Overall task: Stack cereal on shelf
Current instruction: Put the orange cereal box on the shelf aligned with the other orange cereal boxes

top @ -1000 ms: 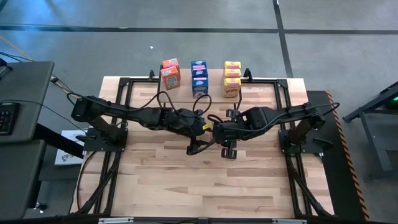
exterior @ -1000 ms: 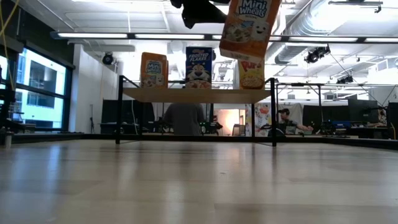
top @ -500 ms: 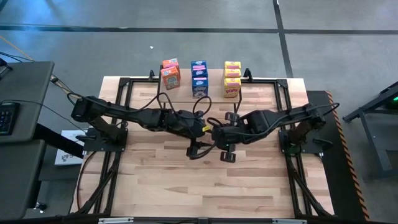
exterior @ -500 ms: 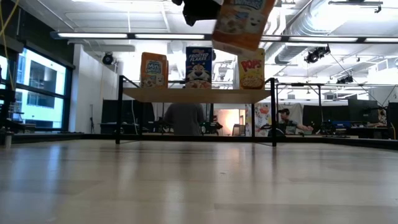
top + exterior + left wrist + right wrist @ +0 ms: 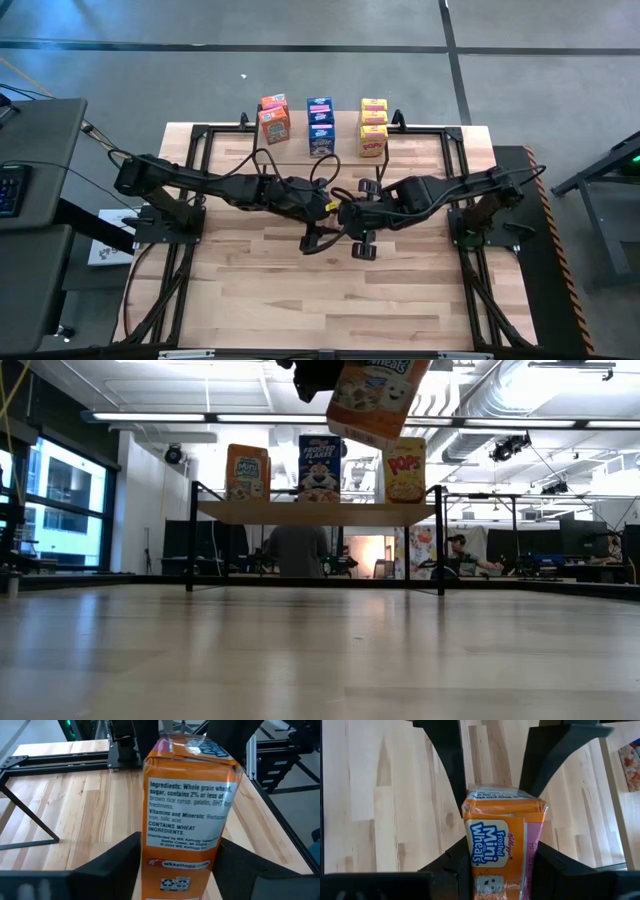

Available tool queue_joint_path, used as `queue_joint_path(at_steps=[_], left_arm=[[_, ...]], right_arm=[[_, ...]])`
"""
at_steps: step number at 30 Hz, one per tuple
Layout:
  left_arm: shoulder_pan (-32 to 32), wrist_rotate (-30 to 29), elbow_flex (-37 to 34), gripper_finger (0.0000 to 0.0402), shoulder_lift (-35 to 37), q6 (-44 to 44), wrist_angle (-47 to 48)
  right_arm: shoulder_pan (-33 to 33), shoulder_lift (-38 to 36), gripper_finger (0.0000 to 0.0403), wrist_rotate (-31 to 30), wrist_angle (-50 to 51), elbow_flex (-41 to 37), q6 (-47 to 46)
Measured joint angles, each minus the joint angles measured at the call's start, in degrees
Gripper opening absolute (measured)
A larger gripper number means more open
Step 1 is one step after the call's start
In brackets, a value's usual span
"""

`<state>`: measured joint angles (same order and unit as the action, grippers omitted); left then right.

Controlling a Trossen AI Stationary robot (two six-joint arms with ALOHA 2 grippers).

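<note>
wood tabletop (image 5: 300, 290) | both jaws grasping orange box (image 5: 187, 815) midair | shelf (image 5: 320, 512) behind

Orange cereal box (image 5: 187, 815) upright between the left hand's (image 5: 175, 870) two dark fingers (image 5: 112, 865), one at each side, touching its lower edges. Facing panel: ingredients text, "CONTAINS WHEAT INGREDIENTS", recycling marks. Box top is gripped from beyond by another dark hand (image 5: 182, 732). Light wooden tabletop (image 5: 75, 795) underneath, black frame bars (image 5: 30, 842) across it.

3 cereal stacks (image 5: 320, 124) on shelf (image 5: 320, 513); 1 box (image 5: 375, 398) held above table centre.
</note>
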<state>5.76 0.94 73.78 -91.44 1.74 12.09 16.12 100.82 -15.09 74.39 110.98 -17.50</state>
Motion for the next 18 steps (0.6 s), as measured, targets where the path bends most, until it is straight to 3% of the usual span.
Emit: queue_joint_path(at_steps=[8, 18], left_arm=[[0.00, 0.30, 0.01, 0.0152, 0.00, -0.05, 0.05], [0.02, 0.48, 0.02, 0.0143, 0.00, -1.04, 0.06]], right_arm=[[0.00, 0.00, 0.0131, 0.11, 0.00, 0.00, 0.00], [0.00, 0.00, 0.0131, 0.79, -0.11, 0.00, -0.52]])
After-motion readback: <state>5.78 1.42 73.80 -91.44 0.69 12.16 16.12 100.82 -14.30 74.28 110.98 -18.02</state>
